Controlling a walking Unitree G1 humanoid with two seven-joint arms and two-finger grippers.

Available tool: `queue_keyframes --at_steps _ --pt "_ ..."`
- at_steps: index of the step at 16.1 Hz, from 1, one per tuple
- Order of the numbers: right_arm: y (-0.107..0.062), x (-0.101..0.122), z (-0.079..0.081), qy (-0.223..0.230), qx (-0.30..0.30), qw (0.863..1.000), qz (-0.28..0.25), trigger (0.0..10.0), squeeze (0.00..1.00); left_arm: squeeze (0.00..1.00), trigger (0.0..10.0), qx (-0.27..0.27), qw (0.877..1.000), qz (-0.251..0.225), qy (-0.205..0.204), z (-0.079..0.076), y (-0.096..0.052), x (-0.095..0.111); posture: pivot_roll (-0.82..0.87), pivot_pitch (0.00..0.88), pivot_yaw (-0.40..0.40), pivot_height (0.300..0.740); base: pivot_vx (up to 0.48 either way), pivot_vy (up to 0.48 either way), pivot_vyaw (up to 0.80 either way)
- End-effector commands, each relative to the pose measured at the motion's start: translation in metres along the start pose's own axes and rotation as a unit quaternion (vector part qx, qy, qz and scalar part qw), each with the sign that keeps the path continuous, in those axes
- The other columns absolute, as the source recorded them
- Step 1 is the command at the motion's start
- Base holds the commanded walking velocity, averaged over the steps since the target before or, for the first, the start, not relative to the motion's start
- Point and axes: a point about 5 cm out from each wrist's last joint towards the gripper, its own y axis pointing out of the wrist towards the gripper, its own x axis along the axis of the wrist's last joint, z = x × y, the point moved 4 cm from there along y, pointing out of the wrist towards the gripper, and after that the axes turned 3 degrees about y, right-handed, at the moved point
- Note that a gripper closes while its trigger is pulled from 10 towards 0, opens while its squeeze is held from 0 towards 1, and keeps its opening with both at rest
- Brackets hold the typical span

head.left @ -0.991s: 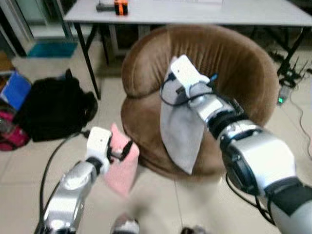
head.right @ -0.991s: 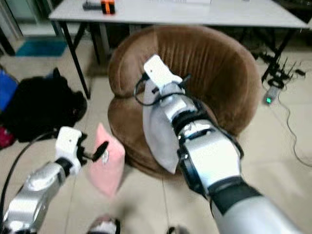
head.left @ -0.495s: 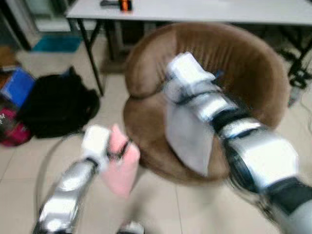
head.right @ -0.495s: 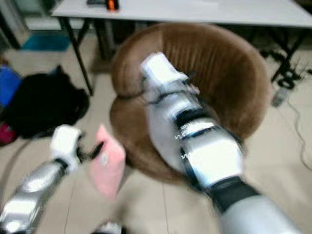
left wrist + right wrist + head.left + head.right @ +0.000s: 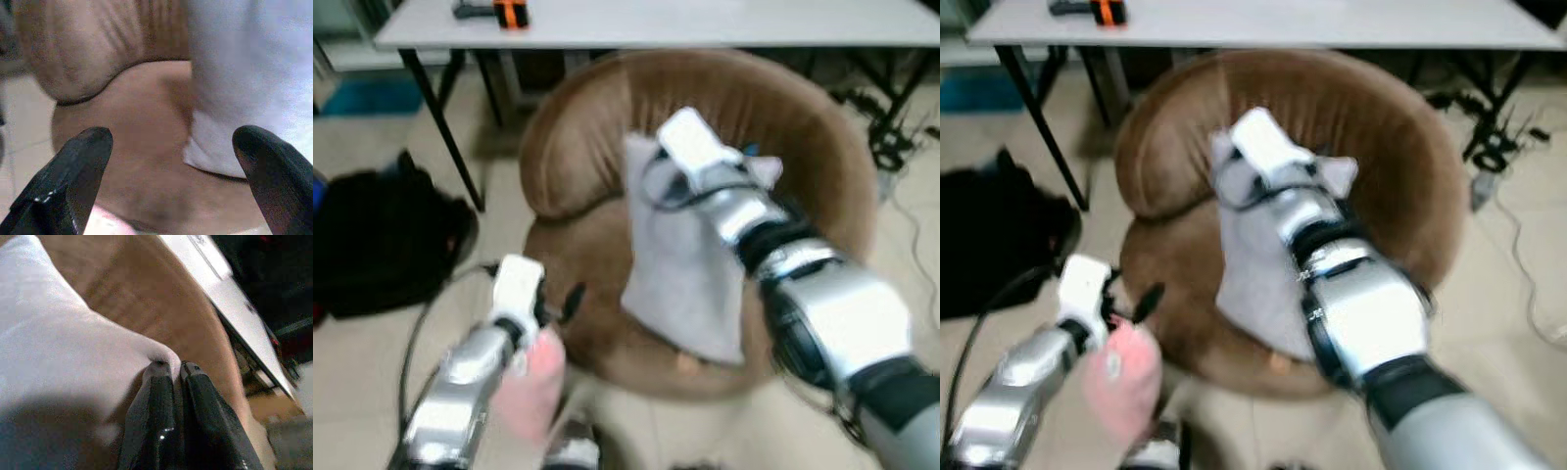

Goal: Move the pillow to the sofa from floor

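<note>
**Grey pillow held over the brown sofa seat**

At the far left, a black bag (image 5: 382,245) lies on the tiled floor (image 5: 372,372), beside a leg of the white desk (image 5: 705,24) that runs across the back of the scene. A small orange and black object (image 5: 509,12) sits on the desk's left part.

The left end effector (image 5: 171,161) hovers low in front of the sofa's left front edge. Its two black fingers (image 5: 73,171) stand wide apart with nothing between them; the wrist view looks between them at the brown seat and the lower corner of the grey pillow. Just below this arm, a pink pillow (image 5: 1121,382) shows, blurred, near the floor; whether it touches the arm or the floor cannot be told.

In the middle stands the round brown sofa (image 5: 587,147), a tub-shaped seat with a curved back. The grey pillow (image 5: 680,264) hangs in front of the backrest, over the seat cushion, its lower edge close to the seat.

The right end effector (image 5: 173,369), at the end of the silver arm reaching in from the right, has its fingers pressed together on the top edge of the grey pillow, pinching the fabric into a fold.

At the far right, dark cables (image 5: 896,137) lie on the floor beside the sofa.
</note>
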Motion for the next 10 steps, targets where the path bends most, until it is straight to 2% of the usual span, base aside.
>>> queue_keyframes --at_steps 1,3,6,9,10 --pt "0.002 0.008 -0.018 -0.003 -0.021 1.000 -0.013 10.0 0.00 0.00 10.0 -0.006 1.000 0.001 0.000 -0.005 0.000 -0.001 0.28 0.125 -0.025 0.740 0.000 0.000 0.00" --pt "0.002 0.008 -0.018 -0.001 -0.023 1.000 -0.014 10.0 0.00 0.00 10.0 0.011 1.000 0.009 -0.013 -0.004 -0.003 -0.004 0.28 0.128 -0.027 0.740 0.000 0.000 0.00" --pt "0.002 0.009 -0.017 0.005 -0.022 1.000 -0.015 10.0 0.00 0.00 10.0 0.041 0.999 0.017 -0.013 0.008 -0.012 -0.010 0.30 0.128 -0.030 0.740 0.000 0.000 0.00" --pt "0.002 0.010 -0.018 0.024 -0.022 0.999 -0.019 10.0 0.00 0.00 10.0 0.034 0.999 0.009 -0.012 0.005 -0.010 -0.007 0.30 0.127 -0.028 0.740 0.000 0.000 0.00" --pt "0.003 0.003 -0.016 0.036 0.005 0.999 -0.021 10.0 0.00 0.00 10.0 0.037 0.999 0.008 -0.015 0.005 -0.009 -0.007 0.30 0.126 -0.030 0.740 0.000 0.000 0.00"
